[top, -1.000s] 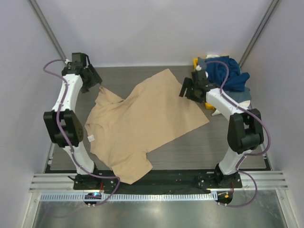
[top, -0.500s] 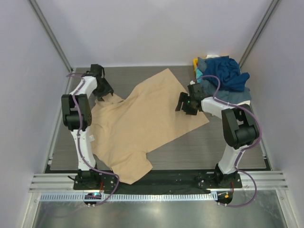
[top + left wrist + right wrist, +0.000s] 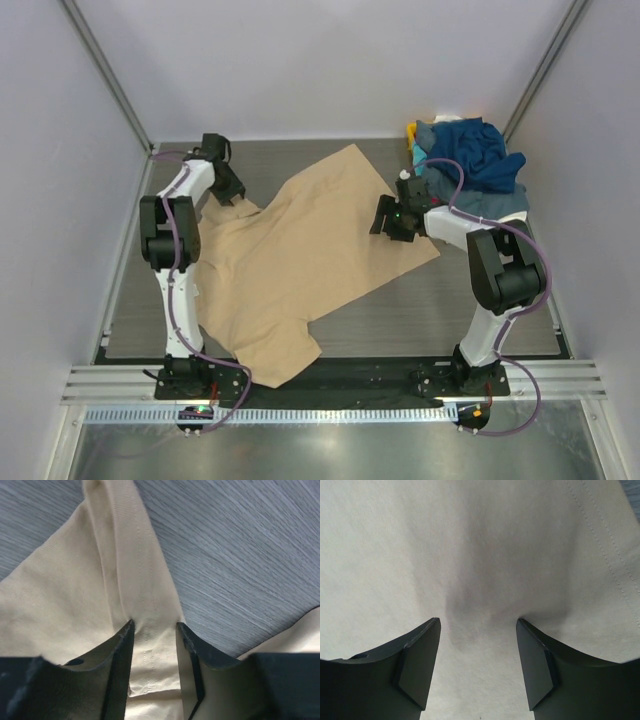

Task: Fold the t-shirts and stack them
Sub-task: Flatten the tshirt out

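A tan t-shirt (image 3: 300, 260) lies spread and skewed on the grey table (image 3: 450, 300). My left gripper (image 3: 232, 195) is down on its far left sleeve. In the left wrist view the jaws (image 3: 155, 625) are partly open and straddle a stitched hem fold of the tan cloth (image 3: 60, 605). My right gripper (image 3: 383, 222) is down on the shirt's right edge. It is partly open in the right wrist view (image 3: 479, 622), with both tips pressed into the flat tan cloth (image 3: 470, 540). A heap of dark blue and grey-blue t-shirts (image 3: 475, 150) sits at the back right.
A bit of yellow (image 3: 411, 128) shows at the heap's left edge. White walls and slanted metal posts close in the table on three sides. Bare grey table (image 3: 240, 555) shows beside the sleeve. The shirt's lower part hangs over the near edge.
My left gripper has swung right from the back left corner and come down on the sleeve. My right gripper has moved down and slightly left onto the shirt's right edge.
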`<control>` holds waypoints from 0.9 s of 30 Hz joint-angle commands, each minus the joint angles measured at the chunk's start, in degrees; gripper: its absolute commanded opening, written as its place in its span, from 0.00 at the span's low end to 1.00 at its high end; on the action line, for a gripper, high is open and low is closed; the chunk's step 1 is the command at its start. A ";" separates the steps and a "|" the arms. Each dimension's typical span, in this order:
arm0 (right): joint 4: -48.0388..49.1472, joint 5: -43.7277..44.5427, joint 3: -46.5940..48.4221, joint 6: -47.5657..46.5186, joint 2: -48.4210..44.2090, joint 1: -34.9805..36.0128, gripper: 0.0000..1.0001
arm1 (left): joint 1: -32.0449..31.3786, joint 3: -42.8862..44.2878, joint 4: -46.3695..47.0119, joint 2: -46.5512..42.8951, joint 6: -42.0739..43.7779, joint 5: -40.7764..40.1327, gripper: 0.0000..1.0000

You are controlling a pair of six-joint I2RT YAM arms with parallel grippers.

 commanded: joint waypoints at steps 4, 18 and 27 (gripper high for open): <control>-0.62 0.56 -1.31 -1.03 1.17 0.01 0.66 | 0.20 0.08 2.45 0.39 -0.34 -0.50 0.09; -2.11 0.29 -1.22 -0.94 1.27 0.01 0.63 | 4.85 48.71 -1.70 19.13 -10.97 11.78 0.99; -3.96 -0.06 0.71 -1.21 -0.23 0.01 0.63 | 4.42 17.42 1.66 -2.14 -3.16 4.78 1.00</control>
